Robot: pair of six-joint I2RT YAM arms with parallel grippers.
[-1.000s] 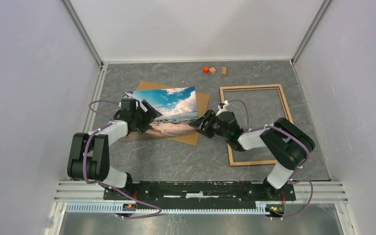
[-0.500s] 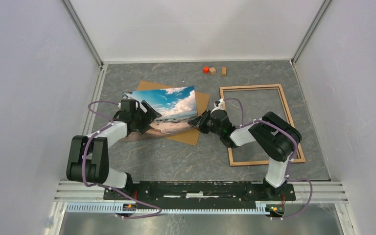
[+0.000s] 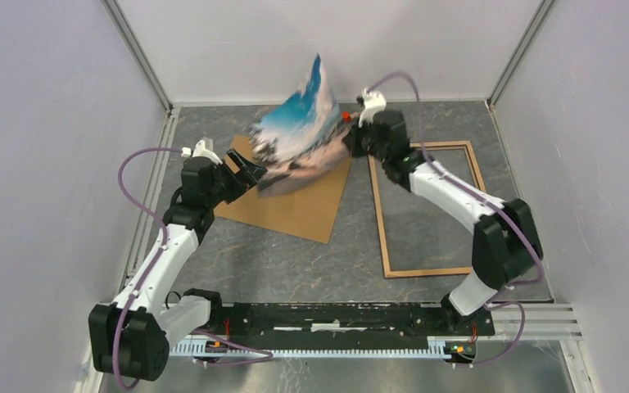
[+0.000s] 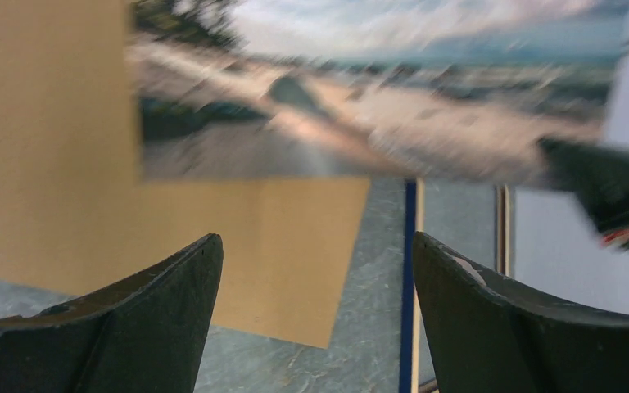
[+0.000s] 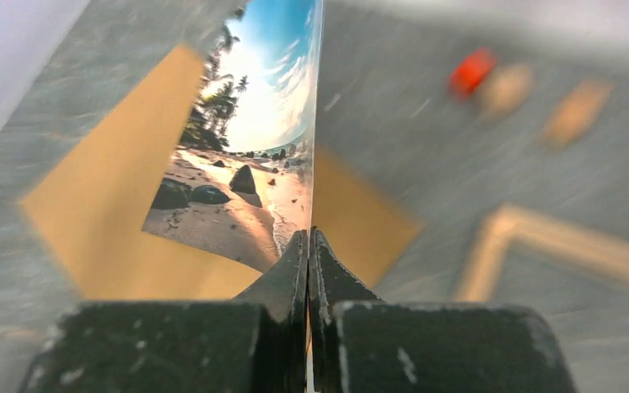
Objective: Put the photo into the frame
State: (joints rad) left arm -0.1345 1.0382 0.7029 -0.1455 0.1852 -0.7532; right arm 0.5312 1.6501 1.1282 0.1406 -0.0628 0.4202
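Our right gripper (image 5: 309, 233) is clamped on the edge of the photo (image 3: 301, 131), holding it up off the table (image 3: 295, 262). The photo is steeply tilted and bowed, above the far corner of the brown board (image 3: 295, 205). Our left gripper (image 3: 250, 170) hangs near the photo's lower left edge, jaws spread, nothing between them. The frame (image 3: 380, 217) lies flat to the right, light wood showing, apart from the photo. Our right arm crosses above its far left corner. The board lies between our left gripper and the frame. At the table's far edge, we see a red block (image 5: 471, 72) and two wooden blocks (image 5: 508, 88), blurred.
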